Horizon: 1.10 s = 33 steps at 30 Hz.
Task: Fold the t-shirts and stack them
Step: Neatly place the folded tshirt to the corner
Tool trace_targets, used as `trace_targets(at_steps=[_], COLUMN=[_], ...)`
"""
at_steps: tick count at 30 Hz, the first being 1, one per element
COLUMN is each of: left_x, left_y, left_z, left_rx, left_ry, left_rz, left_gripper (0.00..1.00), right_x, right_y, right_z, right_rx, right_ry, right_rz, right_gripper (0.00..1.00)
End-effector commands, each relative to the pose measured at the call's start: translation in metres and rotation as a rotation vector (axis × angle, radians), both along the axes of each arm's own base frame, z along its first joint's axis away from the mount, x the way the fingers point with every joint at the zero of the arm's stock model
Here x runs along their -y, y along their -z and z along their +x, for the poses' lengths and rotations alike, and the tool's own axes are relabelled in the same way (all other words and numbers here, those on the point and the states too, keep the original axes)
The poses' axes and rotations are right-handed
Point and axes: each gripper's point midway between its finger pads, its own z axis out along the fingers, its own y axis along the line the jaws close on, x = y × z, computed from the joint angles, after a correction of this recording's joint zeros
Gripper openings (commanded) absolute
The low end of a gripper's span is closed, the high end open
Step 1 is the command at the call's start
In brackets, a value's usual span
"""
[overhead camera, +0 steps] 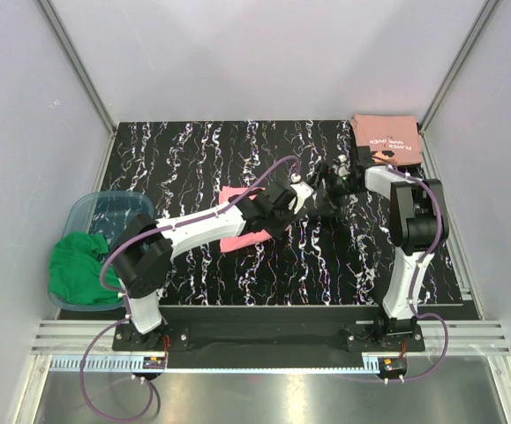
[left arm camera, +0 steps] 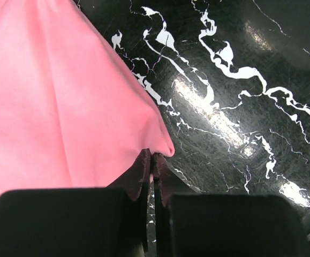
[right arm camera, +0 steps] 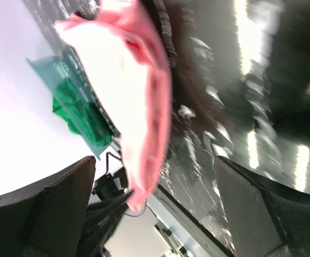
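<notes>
Roughly half done, by my judgement: the salmon t-shirt (overhead camera: 383,132) lies folded into a flat square at the far right corner of the tabletop (overhead camera: 193,159), white lettering up, while the pink t-shirt (overhead camera: 237,234) sits near the middle, partly under the left arm, its folding apparently unfinished and not yet stacked on the salmon one. The left gripper (left arm camera: 153,160) is pinched tight on a corner of the pink cloth, which drapes away soft, matte and smooth in shallow folds. The right gripper (right arm camera: 155,209) stands wide apart, holding nothing, a hanging pink edge just ahead of it. The tabletop is glossy black with white marble veins. At the left, a translucent blue tub (overhead camera: 87,212) holds a crumpled green cloth (overhead camera: 78,265)
</notes>
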Motion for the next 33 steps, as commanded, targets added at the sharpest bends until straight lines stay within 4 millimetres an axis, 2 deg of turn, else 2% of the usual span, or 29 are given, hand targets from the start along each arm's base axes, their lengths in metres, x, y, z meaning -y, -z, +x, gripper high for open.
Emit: trace_targets(at_steps=[1,4,11,17,25,33], left_x=[0.001,-0.002,0.001,0.001,-0.006,-0.009], left_y=[-0.019,-0.019,-0.031,-0.045,-0.051,-0.060], left_z=[0.001,0.001,0.007,0.010,0.011,0.013], left_rx=[0.009,0.007,0.020,0.042,0.057,0.070], left_ry=[-0.001,-0.005,-0.013,-0.007,-0.017,-0.021], left_rz=[-0.070,-0.074,-0.093,-0.107,-0.104,-0.116], left_gripper=[0.00,0.00,0.00,0.00,0.00,0.00], right_x=[-0.036,-0.047,-0.048,-0.059,-0.065,-0.064], right_y=[-0.014,-0.007,0.006,0.020,0.024,0.042], right_z=[0.018,0.018,0.006,-0.005,0.000,0.012], right_rx=[0.051,0.035,-0.007,-0.048,-0.033,-0.041], right_ry=[-0.049,-0.054,-0.049,-0.056,-0.023,0.002], right_rz=[0.109,0.117,0.103,0.103,0.102,0.066], right_gripper=[1.00,1.00,0.99,0.92,0.88,0.81])
